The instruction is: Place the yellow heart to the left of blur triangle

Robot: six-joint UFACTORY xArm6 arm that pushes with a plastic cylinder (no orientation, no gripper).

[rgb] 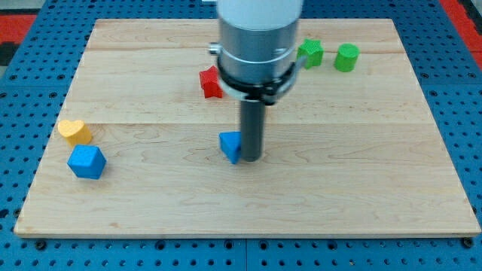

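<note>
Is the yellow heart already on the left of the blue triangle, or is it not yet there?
Already left, but far away: the yellow heart sits near the board's left edge, above the blue cube. My tip touches the blue triangle.
</note>
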